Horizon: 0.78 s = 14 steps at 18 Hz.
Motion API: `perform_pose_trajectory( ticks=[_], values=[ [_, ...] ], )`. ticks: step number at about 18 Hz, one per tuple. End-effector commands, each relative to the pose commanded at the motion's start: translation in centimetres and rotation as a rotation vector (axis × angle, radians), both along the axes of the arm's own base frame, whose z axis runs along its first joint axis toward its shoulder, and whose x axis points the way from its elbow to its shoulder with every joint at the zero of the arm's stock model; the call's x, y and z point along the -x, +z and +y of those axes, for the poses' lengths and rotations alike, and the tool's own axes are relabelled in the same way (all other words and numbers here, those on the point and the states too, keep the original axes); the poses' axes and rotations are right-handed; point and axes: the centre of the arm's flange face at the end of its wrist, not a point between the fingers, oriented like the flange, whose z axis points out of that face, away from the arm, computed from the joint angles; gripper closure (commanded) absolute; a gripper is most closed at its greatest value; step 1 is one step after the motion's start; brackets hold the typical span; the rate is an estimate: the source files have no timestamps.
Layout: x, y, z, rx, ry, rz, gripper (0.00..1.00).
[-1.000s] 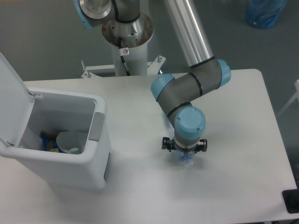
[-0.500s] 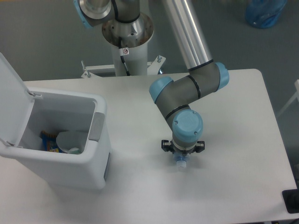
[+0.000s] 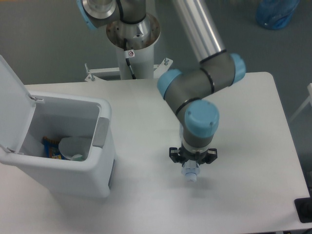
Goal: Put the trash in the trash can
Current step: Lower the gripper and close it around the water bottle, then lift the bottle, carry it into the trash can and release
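Tabletop (image 3: 253,146): gripper (image 3: 192,168) hides most of bottle (image 3: 190,174).

The trash can (image 3: 73,168), a white boxy plastic bin, is seen on the left part of the white table with its hinged flat lid (image 3: 12,105) swung up and back at the left. A grey rectangular tab (image 3: 101,132) is set on its right rim. Inside, a clear wrinkled cup (image 3: 74,147) is lying at the bottom. Well to the right, only the white-capped end of the clear bottle (image 3: 189,173) is visible, pointing toward the camera above the tabletop.
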Motion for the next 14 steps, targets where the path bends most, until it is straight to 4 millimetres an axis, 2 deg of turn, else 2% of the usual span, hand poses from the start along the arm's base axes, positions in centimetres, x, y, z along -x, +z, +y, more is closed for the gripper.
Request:
perform_pose_trajectory(
  ticks=[4, 9, 11, 14],
  values=[
    [0.0, 8.0, 0.1, -0.222, 0.039, -0.018, 0.51],
    [-0.7, 17.2, 1.6, -0.474, 0.092, -0.073, 0.50],
    [-1.5, 20.0, 2.4, -0.583, 0.056, -0.106, 0.50],
    [-3.1, 21.9, 3.2, -0.688, 0.004, -0.167, 0.50]
  ],
)
